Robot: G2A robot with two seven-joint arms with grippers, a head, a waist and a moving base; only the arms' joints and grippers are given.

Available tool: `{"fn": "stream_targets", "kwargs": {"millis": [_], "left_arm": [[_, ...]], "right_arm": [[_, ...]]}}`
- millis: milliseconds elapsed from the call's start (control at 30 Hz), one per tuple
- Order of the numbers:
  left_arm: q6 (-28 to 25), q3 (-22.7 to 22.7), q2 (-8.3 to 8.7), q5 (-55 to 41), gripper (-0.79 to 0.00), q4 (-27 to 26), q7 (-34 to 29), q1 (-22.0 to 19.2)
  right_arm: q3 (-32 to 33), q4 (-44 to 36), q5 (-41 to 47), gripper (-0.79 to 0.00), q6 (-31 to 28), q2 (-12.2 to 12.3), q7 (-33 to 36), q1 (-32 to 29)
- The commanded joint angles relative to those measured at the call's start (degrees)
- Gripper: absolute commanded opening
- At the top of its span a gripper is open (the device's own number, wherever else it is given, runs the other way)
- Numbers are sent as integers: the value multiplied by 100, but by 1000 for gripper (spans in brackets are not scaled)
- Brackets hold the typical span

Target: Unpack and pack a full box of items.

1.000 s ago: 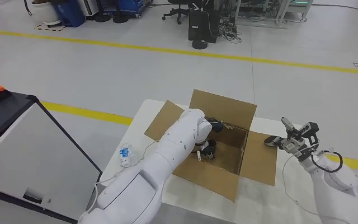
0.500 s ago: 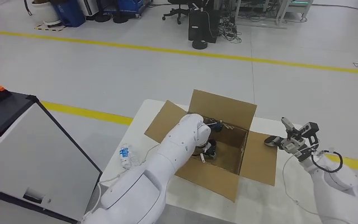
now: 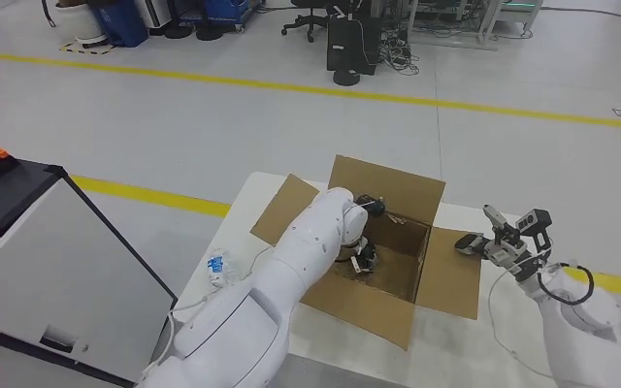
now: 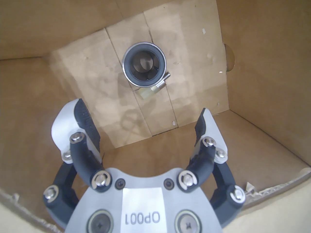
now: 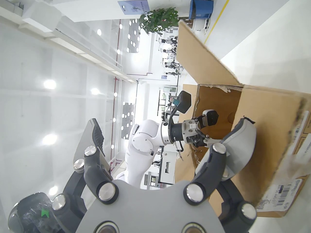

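An open cardboard box (image 3: 386,187) stands on the white table (image 3: 466,339) with its flaps spread out. On its floor lies a black cylinder with a metal rim (image 4: 144,64), a small screw and a pale piece at its side. My left gripper (image 4: 141,109) hangs open inside the box, above the cylinder and apart from it. From above, the left gripper (image 3: 362,256) sits low between the box walls. My right gripper (image 3: 478,230) is open and holds nothing beside the box's right flap (image 3: 448,274). The right wrist view looks across at the left gripper (image 5: 206,130).
A small plastic bottle with a blue label (image 3: 216,266) lies near the table's left edge. A dark cabinet with a white side (image 3: 58,272) stands left of the table. Bare table lies in front of the box and under the right arm.
The left wrist has shifted a little inside the box. The right gripper has edged slightly toward the right flap.
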Motion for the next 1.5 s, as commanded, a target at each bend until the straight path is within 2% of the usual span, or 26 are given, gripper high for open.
{"fn": "stream_targets", "kwargs": {"millis": [0, 167, 367, 967, 1200, 1300, 1367, 1467], "left_arm": [[50, 30, -4, 59, 0, -40, 32, -21], [557, 52, 30, 201, 0, -57, 532, -55], [1141, -50, 160, 198, 0, 52, 1087, -133], [1215, -9, 173, 298, 0, 15, 1161, -62], [1652, -133, 387, 303, 0, 56, 1779, 110], [1687, -224, 506, 257, 0, -73, 2157, 187], [1638, -238, 565, 300, 0, -371, 2373, 299], [1115, -360, 688, 153, 0, -977, 2112, 563]], "right_arm": [[24, -207, -3, 0, -89, 10, 146, -106], [-59, -756, -336, 0, -281, 33, 330, -308], [-256, -1067, -631, 0, -398, 37, 275, -279], [-270, -1103, -687, 0, -451, 40, 292, -274], [-443, -1363, -772, 0, -260, 51, 482, -287], [-579, -1459, -747, 0, -68, 60, 697, -225], [-668, -1500, -800, 0, 2, 67, 798, -173], [-757, -1518, -866, 0, 17, 70, 774, -115]]}}
